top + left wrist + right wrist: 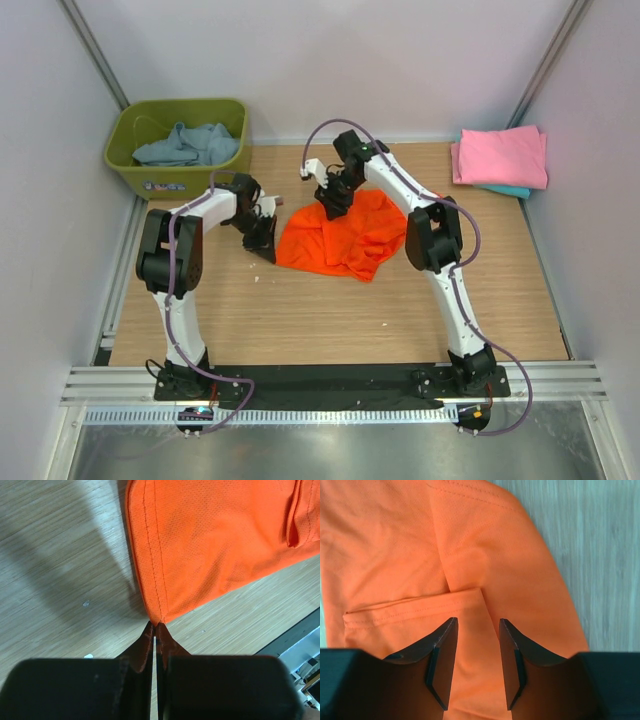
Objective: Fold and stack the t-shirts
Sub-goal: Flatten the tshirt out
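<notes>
**A:** Where is the job standing?

**B:** The orange shirt (338, 238) is lying crumpled in the middle of the table (330, 320), between the arms. The left gripper (155, 626) is pinching its hem corner. The fingers are pressed together, and only the very tip of the corner is caught.

**A:** And the other arm?

**B:** The right gripper (477, 622) is hanging spread over the shirt's far side, with a sleeve hem lying between its jaws. I cannot tell whether the tips are touching the cloth.

**A:** So it is flattening, not folding yet?

**B:** That is how I am reading it. To do it well, the right gripper should be coming straight down and closing on that sleeve edge alone, not on the layers beneath. Then both arms should be drawing apart low over the wood, gently. The left bite is looking shallow, so a hard tug is risking a slip.

**A:** Where is the stack going?

**B:** Probably the far right corner, where a pink shirt (503, 157) is lying folded on a teal shirt (507, 190). A blue-grey shirt (190, 145) is waiting in the tub (130, 172) at far left.
</notes>
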Robot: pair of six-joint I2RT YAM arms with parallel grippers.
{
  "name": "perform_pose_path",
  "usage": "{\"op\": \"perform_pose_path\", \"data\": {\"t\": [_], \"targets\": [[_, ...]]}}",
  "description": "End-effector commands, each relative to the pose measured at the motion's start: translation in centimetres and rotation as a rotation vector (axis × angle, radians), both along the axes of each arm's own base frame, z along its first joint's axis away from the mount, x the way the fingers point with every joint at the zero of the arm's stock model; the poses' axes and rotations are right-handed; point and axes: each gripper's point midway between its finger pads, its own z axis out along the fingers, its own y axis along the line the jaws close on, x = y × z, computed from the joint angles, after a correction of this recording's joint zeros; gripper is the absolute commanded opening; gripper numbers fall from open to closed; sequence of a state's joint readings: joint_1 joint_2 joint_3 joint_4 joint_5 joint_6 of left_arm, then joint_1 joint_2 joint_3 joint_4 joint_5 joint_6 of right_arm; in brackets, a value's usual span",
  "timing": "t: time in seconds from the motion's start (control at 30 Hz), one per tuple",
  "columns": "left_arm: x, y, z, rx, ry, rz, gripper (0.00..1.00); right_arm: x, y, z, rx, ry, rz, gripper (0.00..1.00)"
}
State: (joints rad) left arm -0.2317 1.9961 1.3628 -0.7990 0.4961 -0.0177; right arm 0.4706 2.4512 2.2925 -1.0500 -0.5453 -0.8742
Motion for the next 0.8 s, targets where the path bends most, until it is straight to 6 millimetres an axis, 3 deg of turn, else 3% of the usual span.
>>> {"op": "perform_pose_path", "data": {"t": [0.0, 0.2, 0.43, 0.77], "targets": [[0.4, -0.4, 0.3, -0.004, -0.011, -0.018, 0.0, 0.1, 2.2, 0.6, 0.045, -0.05, 0.06, 0.45], [0.4, -0.8, 0.2, -0.017, -0.004, -0.017, 0.0, -1.3, 3.3, 0.1, 0.034, -0.039, 0.101, 0.45], [0.4, -1.1, 0.3, -0.028, -0.009, -0.017, 0.0, -1.5, 3.2, -0.8, 0.013, -0.023, 0.096, 0.42], [0.4, -1.2, 0.2, -0.025, -0.007, -0.02, 0.0, -1.5, 2.7, -1.3, -0.016, -0.02, 0.085, 0.19]]}}
